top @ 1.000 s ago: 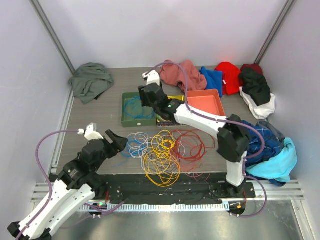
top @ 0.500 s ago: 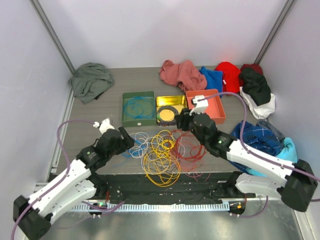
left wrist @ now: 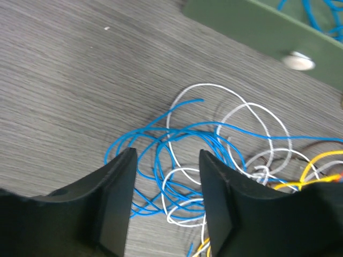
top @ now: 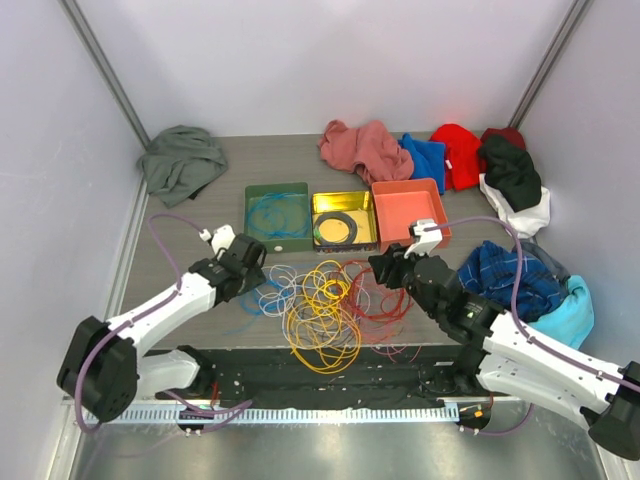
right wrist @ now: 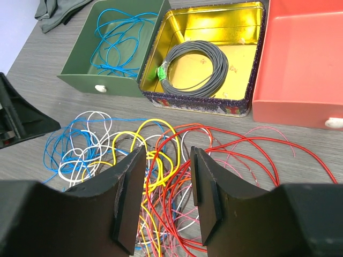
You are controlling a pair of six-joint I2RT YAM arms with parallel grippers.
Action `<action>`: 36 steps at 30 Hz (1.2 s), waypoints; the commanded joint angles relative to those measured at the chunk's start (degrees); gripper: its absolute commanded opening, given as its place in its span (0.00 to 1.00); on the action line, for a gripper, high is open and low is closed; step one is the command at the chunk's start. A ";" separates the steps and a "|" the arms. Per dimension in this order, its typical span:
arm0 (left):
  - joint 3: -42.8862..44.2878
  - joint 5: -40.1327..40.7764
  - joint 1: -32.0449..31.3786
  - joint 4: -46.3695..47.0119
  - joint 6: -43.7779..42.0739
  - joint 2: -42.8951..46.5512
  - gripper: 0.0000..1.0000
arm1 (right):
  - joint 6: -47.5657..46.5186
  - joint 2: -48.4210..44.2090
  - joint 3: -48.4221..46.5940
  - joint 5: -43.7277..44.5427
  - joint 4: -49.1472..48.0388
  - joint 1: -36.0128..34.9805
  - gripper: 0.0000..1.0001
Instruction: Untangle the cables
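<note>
At frame centre, the cables [top: 320, 300] lie tangled.
We see left gripper [left wrist: 167, 156] and right gripper [right wrist: 168, 153] parted, holding nothing.

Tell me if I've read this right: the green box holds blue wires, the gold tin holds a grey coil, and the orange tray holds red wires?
Not quite: the orange tray is empty, as the right wrist view shows. The green box does hold blue wires, the gold tin a grey coil.

walls [top: 330, 60]: pale lilac | tabletop [top: 275, 160]: grey wood grain (fine streaks) | corner posts [top: 105, 65]: metal | light: even
</note>
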State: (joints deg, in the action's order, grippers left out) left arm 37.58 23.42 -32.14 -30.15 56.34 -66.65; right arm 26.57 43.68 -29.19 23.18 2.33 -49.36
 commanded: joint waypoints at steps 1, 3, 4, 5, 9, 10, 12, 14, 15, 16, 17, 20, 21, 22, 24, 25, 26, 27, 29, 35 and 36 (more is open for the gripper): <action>1.97 0.23 1.20 3.17 -0.70 -3.13 0.51 | 1.29 -1.93 1.50 -0.15 -0.75 -0.21 0.46; 1.44 -0.30 1.20 4.40 -0.70 -4.53 0.49 | 1.29 -2.11 1.68 0.11 -0.66 -0.21 0.46; 1.35 -0.48 1.20 4.83 -0.70 -5.06 0.49 | 1.29 -2.11 1.85 0.11 -0.66 -0.21 0.46; 0.92 -1.00 1.38 5.54 -0.70 -5.41 0.48 | 1.29 -2.11 1.94 0.11 -0.48 -0.12 0.46; -0.23 -2.32 1.38 7.65 -0.53 -7.17 0.48 | 1.38 -1.93 1.94 0.55 -0.22 -0.21 0.46; -1.01 -2.50 1.29 8.17 -0.61 -7.52 0.48 | 1.38 -1.59 2.03 0.90 -0.13 -0.21 0.46; -1.63 -2.59 1.29 9.49 -0.53 -7.96 0.48 | 1.64 -1.32 2.03 0.81 -0.22 -0.12 0.46; -2.07 -3.20 1.55 10.02 -0.53 -9.11 0.46 | 1.82 -0.79 1.94 0.73 -0.13 -0.21 0.46; -2.08 -3.38 1.73 10.46 -0.44 -9.63 0.45 | 2.08 -0.62 1.94 0.73 -0.13 -0.21 0.46; -2.25 -3.64 1.73 10.64 -0.26 -9.90 0.41 | 2.26 -0.44 1.94 0.64 -0.13 -0.21 0.46; -2.34 -3.73 1.90 10.64 -0.18 -10.07 0.36 | 2.26 -0.44 1.94 0.81 -0.13 -0.21 0.46; -2.51 -3.12 1.82 9.94 0.26 -7.81 0.24 | 2.35 -0.53 1.94 1.08 0.13 -0.12 0.45; -2.43 -2.77 1.91 9.59 0.27 -6.66 0.19 | 2.26 -0.61 1.86 0.99 0.31 -0.21 0.45; -1.99 -2.16 1.91 8.11 0.27 -5.17 0.15 | 2.35 -0.70 1.94 0.99 0.48 -0.21 0.45; -1.03 -0.92 1.82 5.82 0.09 -0.01 0.03 | 2.17 -0.70 1.59 1.08 0.75 -0.12 0.45; 0.55 -0.57 1.91 3.54 -0.17 1.95 0.00 | 2.09 -0.70 1.51 0.99 0.84 -0.21 0.45; 1.43 0.21 1.82 2.22 -0.52 3.97 0.00 | 2.17 -0.79 1.42 0.99 0.92 -0.21 0.45; 2.48 0.57 1.91 1.16 -0.70 8.34 0.00 | 2.00 -0.79 1.33 1.08 1.01 -0.12 0.45; 6.44 1.62 1.73 -2.00 -1.66 12.40 0.00 | 2.09 -0.88 1.24 0.99 1.01 -0.12 0.45; 18.13 1.54 1.73 -4.04 -7.99 22.52 0.00 | 2.44 -1.06 0.36 0.29 1.01 -0.21 0.44; 20.49 0.85 1.82 -3.69 -8.87 23.40 0.00 | 2.44 -1.23 -0.16 0.11 1.19 -0.21 0.44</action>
State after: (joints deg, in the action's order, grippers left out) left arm 51.53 23.03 -30.50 -32.23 52.34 -46.89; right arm 28.49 43.24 -26.98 23.20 4.89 -49.39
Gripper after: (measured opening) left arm 0.013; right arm 0.442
